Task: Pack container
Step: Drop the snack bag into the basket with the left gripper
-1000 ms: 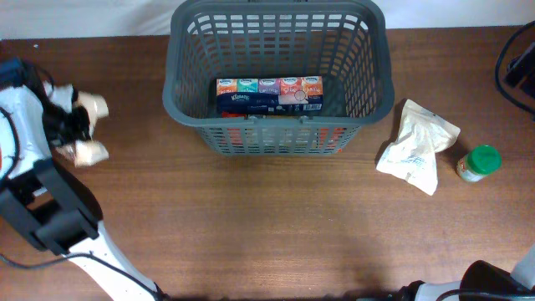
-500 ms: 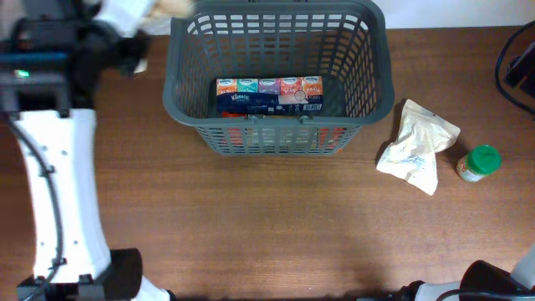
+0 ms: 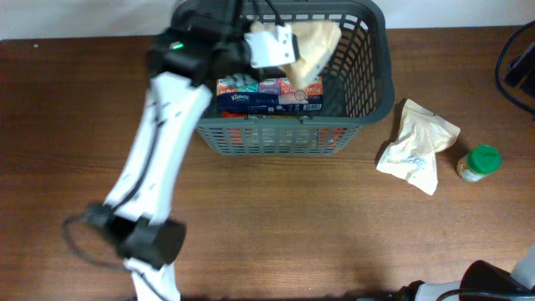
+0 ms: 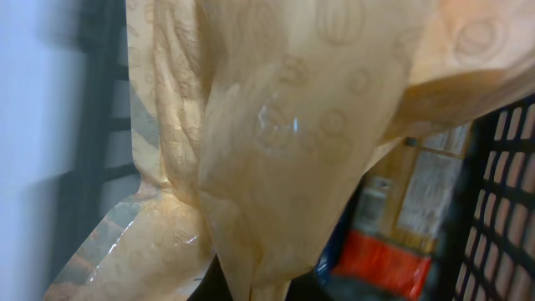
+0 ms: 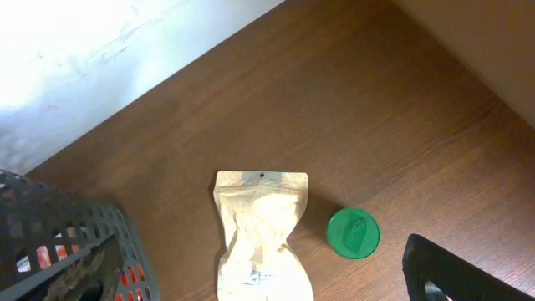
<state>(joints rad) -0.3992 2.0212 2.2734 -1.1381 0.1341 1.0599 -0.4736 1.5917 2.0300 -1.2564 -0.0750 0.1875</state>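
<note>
The dark grey container [image 3: 373, 84] stands at the back middle of the table. A multicoloured tissue pack [image 3: 269, 94] lies inside it, with something red-orange beneath. My left gripper [image 3: 272, 46] is shut on a tan crinkled plastic bag [image 3: 311, 43] and holds it over the container's interior. In the left wrist view the bag [image 4: 301, 125] fills the frame, pinched at the jaws [image 4: 251, 288], with the container wall [image 4: 501, 209] to the right. My right gripper [image 5: 267, 288] is open and empty, high above the table's right side.
A white pouch [image 3: 418, 146] lies right of the container, also seen in the right wrist view [image 5: 261, 238]. A green-lidded jar [image 3: 479, 163] stands beside it, also in the right wrist view [image 5: 352, 232]. Black cables [image 3: 518, 58] lie at the far right edge.
My left arm has swung from the table's left side up and right to over the container, carrying the tan bag. The pouch, the jar and the tissue pack have not moved.
</note>
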